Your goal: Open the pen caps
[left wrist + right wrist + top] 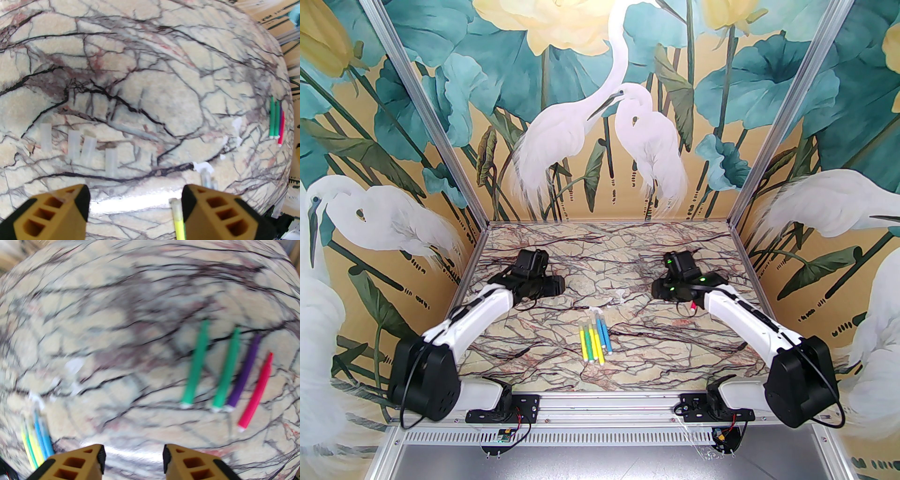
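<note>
left claw (136, 194) spread wide, empty, low over marble tabletop (164, 93), four clear pen caps (110, 161) in a row just beyond it, right claw (133, 451) half apart, empty, green, purple, pink pens (226, 371) nearby, yellow-blue pens (594, 340) mid-tabletop

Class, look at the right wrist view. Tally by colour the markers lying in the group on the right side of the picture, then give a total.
Green markers: 2
Purple marker: 1
Pink marker: 1
Total: 4

Marble table (534, 337) carries coloured pens (591, 342) and loose pen caps (75, 144).
</note>
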Available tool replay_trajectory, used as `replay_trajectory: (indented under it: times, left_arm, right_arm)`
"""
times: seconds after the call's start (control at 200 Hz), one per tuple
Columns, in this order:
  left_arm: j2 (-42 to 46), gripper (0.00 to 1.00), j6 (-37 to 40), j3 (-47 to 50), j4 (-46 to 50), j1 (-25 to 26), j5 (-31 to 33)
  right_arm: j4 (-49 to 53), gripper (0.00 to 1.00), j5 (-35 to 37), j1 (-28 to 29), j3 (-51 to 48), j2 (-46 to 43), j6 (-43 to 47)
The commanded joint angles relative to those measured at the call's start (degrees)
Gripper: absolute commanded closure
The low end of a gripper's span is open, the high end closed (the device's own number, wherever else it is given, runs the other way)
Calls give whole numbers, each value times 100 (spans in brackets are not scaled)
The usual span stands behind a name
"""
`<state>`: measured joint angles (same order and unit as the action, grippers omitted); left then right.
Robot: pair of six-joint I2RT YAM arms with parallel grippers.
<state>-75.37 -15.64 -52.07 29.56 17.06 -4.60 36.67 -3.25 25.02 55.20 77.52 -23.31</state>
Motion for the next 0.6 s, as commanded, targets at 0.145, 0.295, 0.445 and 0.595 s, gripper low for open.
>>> replay_trajectory:
  times: [0.145, 0.295, 0.445, 0.595]
  left_arm:
    - [893, 25, -75, 628, -552, 11, -223]
    - [1112, 24, -169, 832, -612, 12, -322]
    - [1226, 24, -226, 984, -690, 8, -279]
    - [1222, 24, -225, 1049, -745, 8, -274]
  right_arm:
    - [-39, 52, -45, 1073, -40, 241, -378]
    - [-187, 52, 53, 1673, 56, 682, -676]
    - [-329, 51, 117, 2127, 165, 1025, -878]
    - [-419, 51, 209, 2422, 253, 1309, -1025]
